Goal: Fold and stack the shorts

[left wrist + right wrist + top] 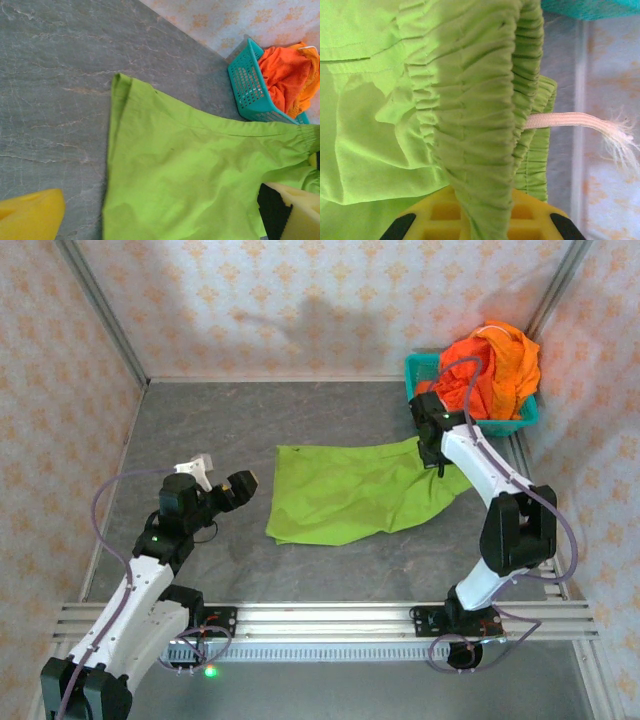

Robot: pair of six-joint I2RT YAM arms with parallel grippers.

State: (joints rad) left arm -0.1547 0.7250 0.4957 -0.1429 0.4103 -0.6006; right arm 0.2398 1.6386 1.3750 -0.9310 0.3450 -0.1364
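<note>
**Item 1. Lime green shorts (355, 495).** One pair, spread mostly flat on the grey table (200, 420), a little right of centre. The hemmed leg edge lay toward the left and the gathered waist toward the right, near the basket. The waist end was bunched where the right arm (495, 500) met it. In the right wrist view the elastic waistband (475, 100) ran top to bottom in tight ridges. A white drawstring (570, 122) stuck out to the right, its end frayed.

**Item 2. Orange shorts (495, 360).** Several pieces, number not countable, heaped in a teal plastic basket (515, 425) and piled above its rim. The basket stood at the far right corner of the table, against the patterned wall. It lay just beyond the green waist.

**Item 3. Right jaws.** Clenched on the waistband of the lime green shorts. The cloth ran down between the yellow pads (485, 215) at the lower edge of the right wrist view. The arm reached from its base at the near edge of the table toward the basket, and its wrist stood just on the near side of it.

**Item 4. Left jaws.** Released and spread wide, grasping nothing. The yellow pads (30, 215) sat at the two lower corners of the left wrist view, with table and green cloth seen beyond them. The left arm (150, 550) stood at the left of the table. Its jaws were near the left edge of the green shorts but apart from it.
</note>
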